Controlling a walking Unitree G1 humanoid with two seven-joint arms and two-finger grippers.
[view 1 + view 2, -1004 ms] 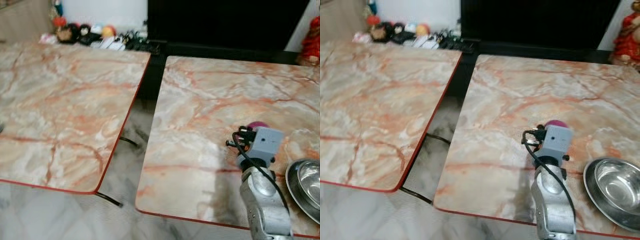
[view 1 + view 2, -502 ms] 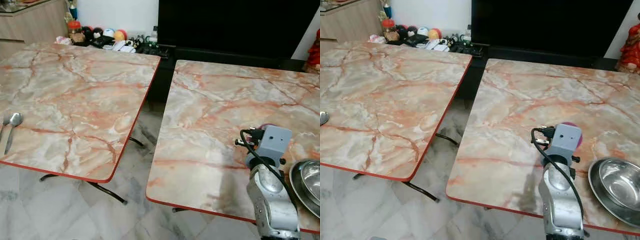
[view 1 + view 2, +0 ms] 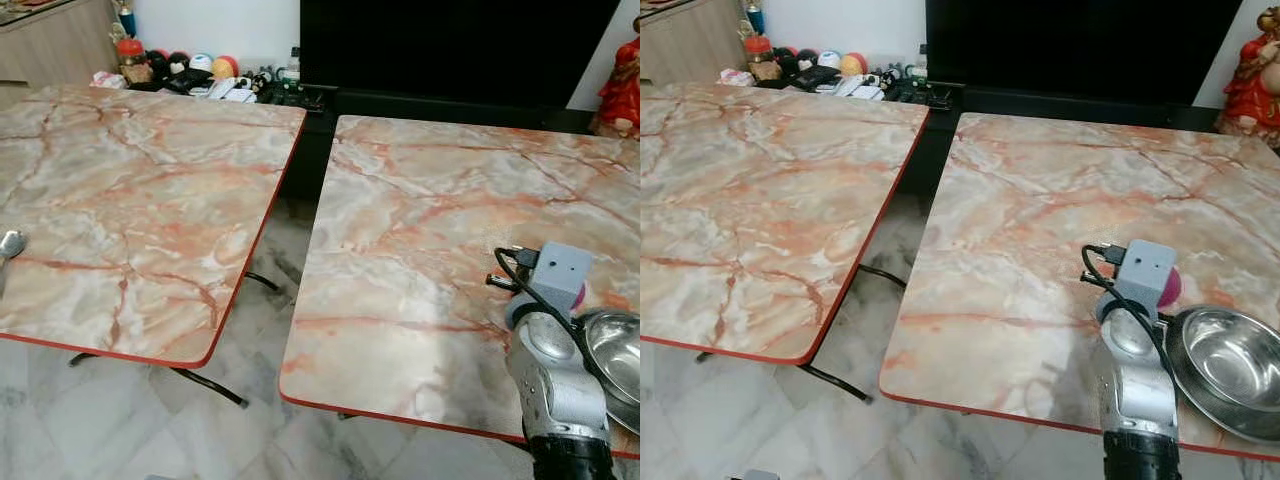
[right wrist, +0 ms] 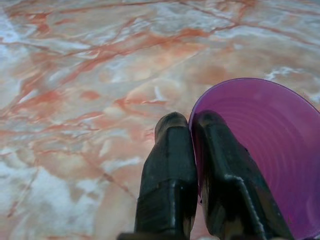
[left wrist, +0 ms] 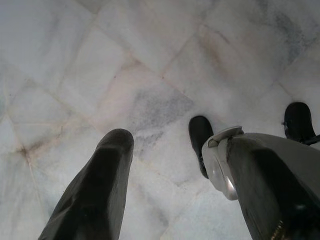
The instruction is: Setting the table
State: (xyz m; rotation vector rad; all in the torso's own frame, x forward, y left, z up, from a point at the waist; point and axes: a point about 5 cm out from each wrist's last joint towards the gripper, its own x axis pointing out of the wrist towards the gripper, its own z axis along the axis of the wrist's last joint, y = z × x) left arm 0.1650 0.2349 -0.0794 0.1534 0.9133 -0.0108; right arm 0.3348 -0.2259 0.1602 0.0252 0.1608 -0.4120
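Observation:
My right gripper (image 4: 191, 122) is shut on the rim of a purple cup (image 4: 260, 150), one finger inside it and one outside. It holds the cup low over the right marble table (image 3: 1040, 200), whether touching I cannot tell. From the head, the cup (image 3: 1170, 287) peeks out beside the grey wrist camera block (image 3: 1143, 272), just left of a steel bowl (image 3: 1230, 365) at the table's front right. A spoon (image 3: 10, 245) lies at the left table's (image 3: 130, 200) left edge. My left gripper (image 5: 172, 142) hangs open over the floor.
A gap of tiled floor (image 3: 270, 290) separates the two tables, with folding legs underneath. Behind stand a dark TV unit (image 3: 1080, 50), small toys and clutter (image 3: 830, 70), and a red figure (image 3: 1250, 70) at the far right.
The view has shifted as the camera moved. My right arm has carried the purple cup rightward, closer to the steel bowl; the cup now shows to the right of the wrist block.

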